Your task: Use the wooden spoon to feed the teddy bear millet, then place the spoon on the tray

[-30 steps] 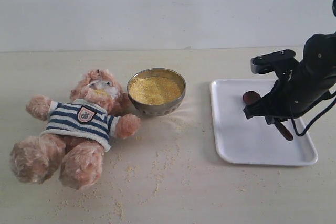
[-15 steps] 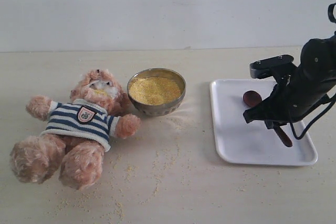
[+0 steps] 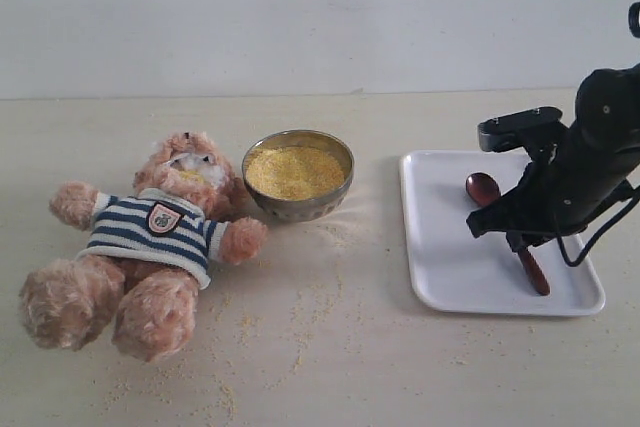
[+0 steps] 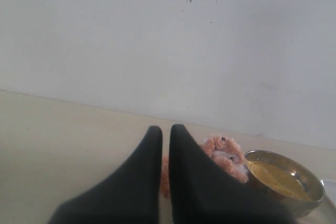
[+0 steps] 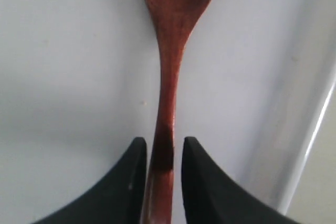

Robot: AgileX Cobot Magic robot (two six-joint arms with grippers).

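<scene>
Right wrist view: the right pincer stands narrowly parted around the handle of the wooden spoon, with a sliver of white showing on each side, so the spoon is not clamped. The spoon lies flat on the tray at the right of the counter, its oval bowl toward the far left of the tray and its handle running to the near right. The left pincer is closed on nothing, its tips almost touching. The teddy bear lies on its back at the left. Just right of its head, a metal bowl holds the millet. Loose grains are scattered over the near counter.
</scene>
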